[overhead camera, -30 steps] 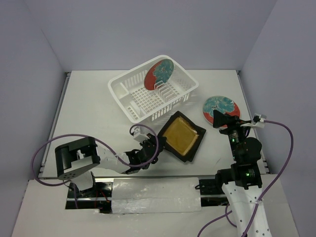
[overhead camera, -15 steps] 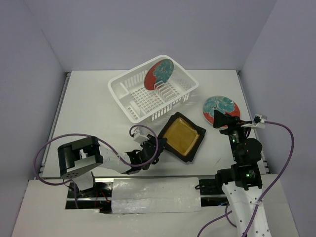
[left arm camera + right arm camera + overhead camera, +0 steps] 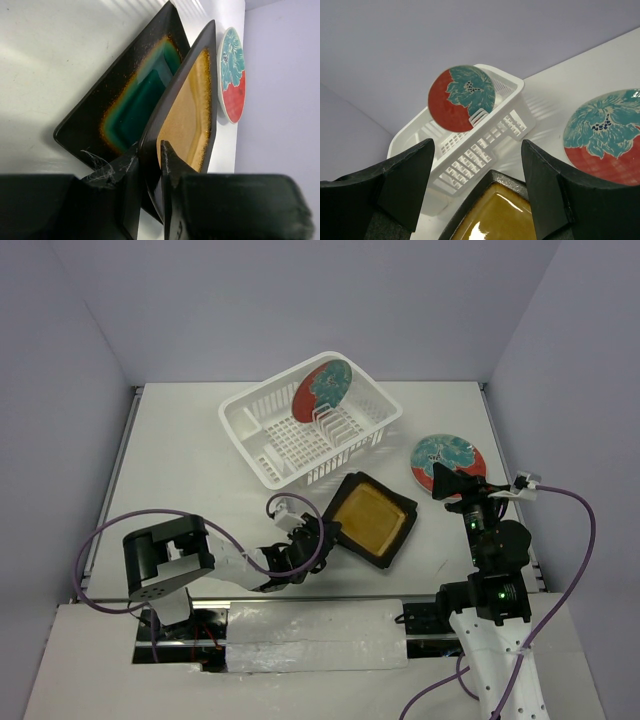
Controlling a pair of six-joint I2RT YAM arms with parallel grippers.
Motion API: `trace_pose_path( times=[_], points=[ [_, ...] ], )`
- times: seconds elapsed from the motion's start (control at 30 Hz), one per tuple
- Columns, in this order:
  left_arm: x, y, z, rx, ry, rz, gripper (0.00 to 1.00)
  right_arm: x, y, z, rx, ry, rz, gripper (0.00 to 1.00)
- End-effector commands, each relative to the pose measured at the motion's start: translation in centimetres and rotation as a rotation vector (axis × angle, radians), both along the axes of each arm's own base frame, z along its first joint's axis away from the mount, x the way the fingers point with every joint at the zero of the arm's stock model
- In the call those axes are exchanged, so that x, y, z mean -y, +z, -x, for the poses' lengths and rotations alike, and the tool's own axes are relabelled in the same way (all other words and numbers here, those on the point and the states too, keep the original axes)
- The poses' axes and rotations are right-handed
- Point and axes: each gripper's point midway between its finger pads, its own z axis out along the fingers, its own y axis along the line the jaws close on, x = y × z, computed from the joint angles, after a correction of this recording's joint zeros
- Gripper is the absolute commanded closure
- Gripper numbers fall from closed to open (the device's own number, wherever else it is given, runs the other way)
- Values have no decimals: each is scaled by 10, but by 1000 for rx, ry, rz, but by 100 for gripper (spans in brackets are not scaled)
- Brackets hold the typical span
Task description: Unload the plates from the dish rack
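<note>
The white dish rack (image 3: 240, 420) stands at the back middle with one round red-rimmed plate (image 3: 322, 390) upright in its dividers. The other round plate (image 3: 448, 462) lies flat on the table to the right. My left gripper (image 3: 322, 530) is shut on the near rim of the amber square plate (image 3: 372, 518). The left wrist view shows the amber plate (image 3: 192, 110) tilted over the teal square plate (image 3: 135, 100), which lies flat on the table. My right gripper (image 3: 455, 485) is open and empty, hovering by the flat round plate (image 3: 607, 135) and facing the rack (image 3: 485, 150).
The table's back wall is behind the rack. The arm bases and a taped strip (image 3: 310, 635) run along the near edge. A purple cable (image 3: 120, 530) loops at the left arm.
My left gripper has barely moved with the amber plate in it. The right arm and the round plates have not moved.
</note>
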Motion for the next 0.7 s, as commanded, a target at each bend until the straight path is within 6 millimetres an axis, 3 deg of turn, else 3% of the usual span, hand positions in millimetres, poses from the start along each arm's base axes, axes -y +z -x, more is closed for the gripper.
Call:
trace_pose_path(
  times=[0.0,0.17,0.27,0.43,0.47,0.57,0.67],
  points=[
    [9,17,-5,23,24,66,70,2,8,3,30,-7,11,23],
    [8,10,-4,0,28,56,63,2,7,2,27,-11,13,23],
    [7,6,-3,-18,32,45,51,2,7,2,28,-11,12,23],
    [5,4,-2,-36,40,25,42,2,9,3,35,-8,11,23],
    [6,3,-1,-45,34,30,27,1,9,2,33,-7,11,23],
    [10,8,4,-51,2,71,0,-4,10,0,55,20,9,23],
    [23,15,4,-63,-30,-26,0,-1,6,-7,35,0,6,23]
  ],
)
